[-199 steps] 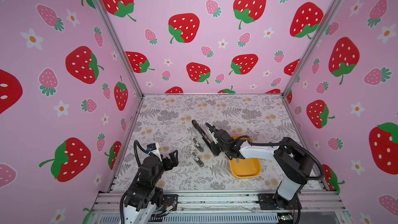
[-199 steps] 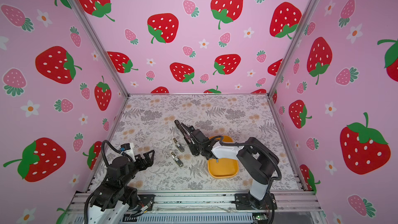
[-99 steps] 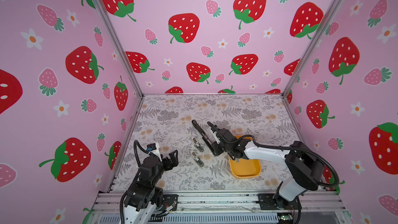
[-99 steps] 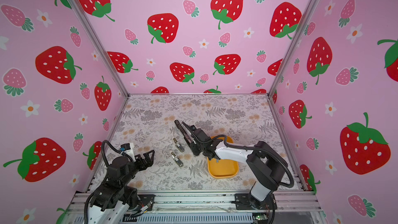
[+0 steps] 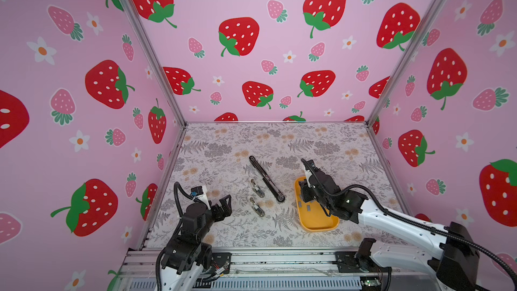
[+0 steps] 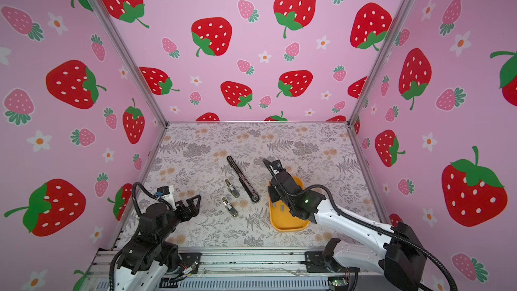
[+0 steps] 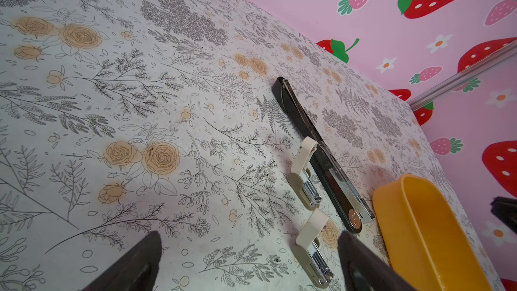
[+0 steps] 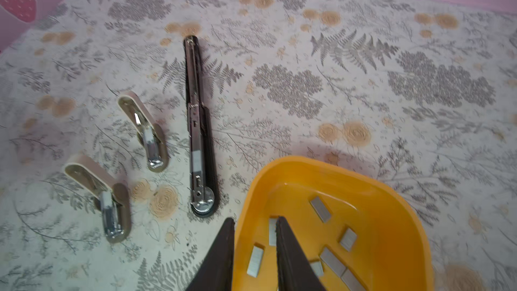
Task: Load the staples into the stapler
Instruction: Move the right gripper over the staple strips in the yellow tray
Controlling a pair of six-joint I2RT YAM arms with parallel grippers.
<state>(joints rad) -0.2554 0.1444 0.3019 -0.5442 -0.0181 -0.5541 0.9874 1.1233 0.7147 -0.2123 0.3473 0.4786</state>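
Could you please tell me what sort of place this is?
Probably a robot-training booth rather than a real office: strawberry-print walls on metal posts box in a floral tabletop, and a left arm and right arm are mounted on a rail at its front edge.

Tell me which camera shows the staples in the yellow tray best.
Right wrist: the staples lie as separate grey strips in the yellow tray. Both top views show them only as tiny grey specks. Left wrist shows the tray, with no staples visible.
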